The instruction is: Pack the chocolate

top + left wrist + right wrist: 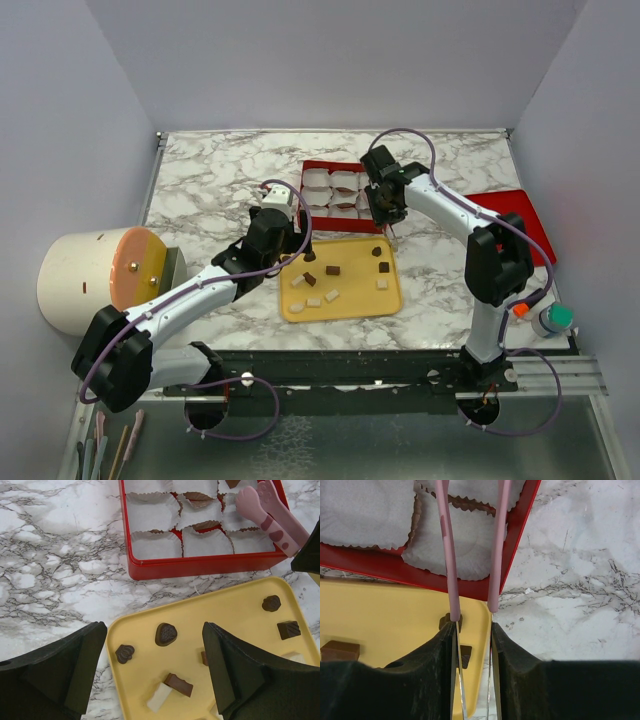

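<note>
Hovering over the flat yellow plastic tray, the left gripper gapes wide and empty. Small brown chocolate pieces lie loose on the tray: I count six, one half hidden. They look light, hard and easily scuffed, best pinched across the sides. Further right, the right gripper squeezes pink plastic tongs that reach over the red box lined with white paper cups. The cups seem empty.

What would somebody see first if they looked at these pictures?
Probably the bright yellow tray in the middle of the marble table, dotted with little chocolates. Right behind it sits a red box full of white paper cups. The right end effector holds pink tongs with paw-shaped tips over that box.
</note>
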Robot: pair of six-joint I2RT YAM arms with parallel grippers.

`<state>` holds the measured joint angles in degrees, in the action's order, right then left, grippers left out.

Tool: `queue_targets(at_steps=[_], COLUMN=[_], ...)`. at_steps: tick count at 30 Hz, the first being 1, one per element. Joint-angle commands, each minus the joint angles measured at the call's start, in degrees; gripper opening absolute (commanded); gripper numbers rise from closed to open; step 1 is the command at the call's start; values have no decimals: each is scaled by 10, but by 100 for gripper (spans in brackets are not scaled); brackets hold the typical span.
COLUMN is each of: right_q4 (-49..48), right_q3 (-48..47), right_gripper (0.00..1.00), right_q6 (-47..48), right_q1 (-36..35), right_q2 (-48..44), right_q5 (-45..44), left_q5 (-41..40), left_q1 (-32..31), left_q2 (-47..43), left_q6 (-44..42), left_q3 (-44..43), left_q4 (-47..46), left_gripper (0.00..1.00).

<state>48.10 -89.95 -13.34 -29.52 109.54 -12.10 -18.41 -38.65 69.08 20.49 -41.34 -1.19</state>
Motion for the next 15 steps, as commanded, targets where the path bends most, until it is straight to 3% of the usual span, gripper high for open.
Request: queue_targets(at_steps=[1,15], right_q4=[-7,-5], right_q3=[-15,-24], right_gripper=[34,35], right_q6=[6,5], right_q1=[5,6], right_q2=[10,10], right_q5=[12,13], left_q5=[5,6], left_q1=[-2,-3], left_q2=[5,8], left_q6=[-3,-3], left_q3=[4,3], left_q4=[-8,-10], left_gripper=[87,87])
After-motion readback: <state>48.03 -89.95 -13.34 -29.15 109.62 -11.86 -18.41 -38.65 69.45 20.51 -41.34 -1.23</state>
